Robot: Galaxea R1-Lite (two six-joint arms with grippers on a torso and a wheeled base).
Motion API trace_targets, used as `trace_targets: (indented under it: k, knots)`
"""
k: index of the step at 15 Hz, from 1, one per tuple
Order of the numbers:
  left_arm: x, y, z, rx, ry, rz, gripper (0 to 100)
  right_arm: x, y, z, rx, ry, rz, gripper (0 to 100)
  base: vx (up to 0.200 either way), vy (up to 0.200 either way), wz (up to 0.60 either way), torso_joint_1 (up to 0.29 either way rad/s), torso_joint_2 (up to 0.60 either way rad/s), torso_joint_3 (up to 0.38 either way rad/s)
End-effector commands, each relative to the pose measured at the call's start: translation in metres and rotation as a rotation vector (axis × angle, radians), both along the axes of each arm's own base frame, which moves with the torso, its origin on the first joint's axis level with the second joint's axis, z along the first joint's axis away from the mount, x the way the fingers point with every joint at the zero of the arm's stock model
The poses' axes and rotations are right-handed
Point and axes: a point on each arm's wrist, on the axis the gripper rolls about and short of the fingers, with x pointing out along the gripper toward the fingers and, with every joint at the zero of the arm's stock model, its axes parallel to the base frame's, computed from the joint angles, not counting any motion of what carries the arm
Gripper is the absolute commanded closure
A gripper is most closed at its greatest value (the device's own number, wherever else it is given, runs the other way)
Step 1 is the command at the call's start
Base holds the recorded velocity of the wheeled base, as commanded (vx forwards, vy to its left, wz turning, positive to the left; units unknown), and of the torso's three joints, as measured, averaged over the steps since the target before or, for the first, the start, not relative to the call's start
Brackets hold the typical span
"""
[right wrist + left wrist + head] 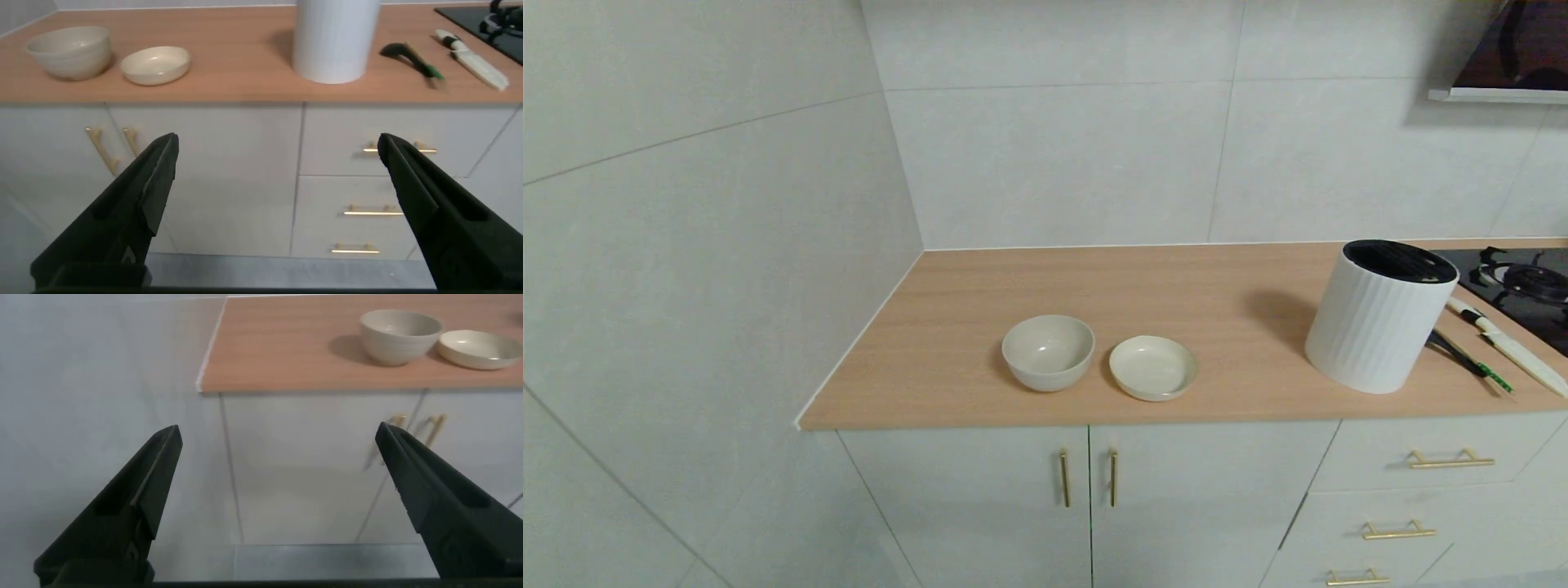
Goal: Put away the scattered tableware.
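Seemingly at the opening step, with left gripper [278,498] and right gripper [278,204] both spread wide and empty, bowl [1048,351] and dish [1152,367] side by side on the countertop [1176,286]; likely needs lifting an arm toward the bowl.

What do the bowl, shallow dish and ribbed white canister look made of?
Bowl: probably glazed ceramic, cream, glossy highlights inside. Shallow dish: same cream sheen, ceramic or possibly melamine. White canister: matte, vertical ribs, black top insert; plastic or ceramic, can't tell.
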Motion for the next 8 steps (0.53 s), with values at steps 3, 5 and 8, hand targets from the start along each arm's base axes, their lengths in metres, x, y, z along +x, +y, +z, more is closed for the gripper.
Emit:
trace_targets:
  k: [3, 5, 8]
  knots:
    - [0.0000, 0.0000, 0.0000, 0.000, 0.000, 0.000, 0, 0.0001, 0.0000, 0.0001, 0.001, 0.000, 0.002, 0, 0.000, 0.000, 0.00, 0.000, 0.00, 0.000]
    - [0.0000, 0.0000, 0.0000, 0.002, 0.000, 0.000, 0, 0.0001, 0.0000, 0.0000, 0.000, 0.001, 0.002, 0, 0.000, 0.000, 0.00, 0.000, 0.00, 0.000]
    - [0.0000, 0.0000, 0.0000, 0.002, 0.000, -0.001, 0, 0.0001, 0.0000, 0.0000, 0.000, 0.001, 0.002, 0, 0.000, 0.000, 0.00, 0.000, 0.00, 0.000]
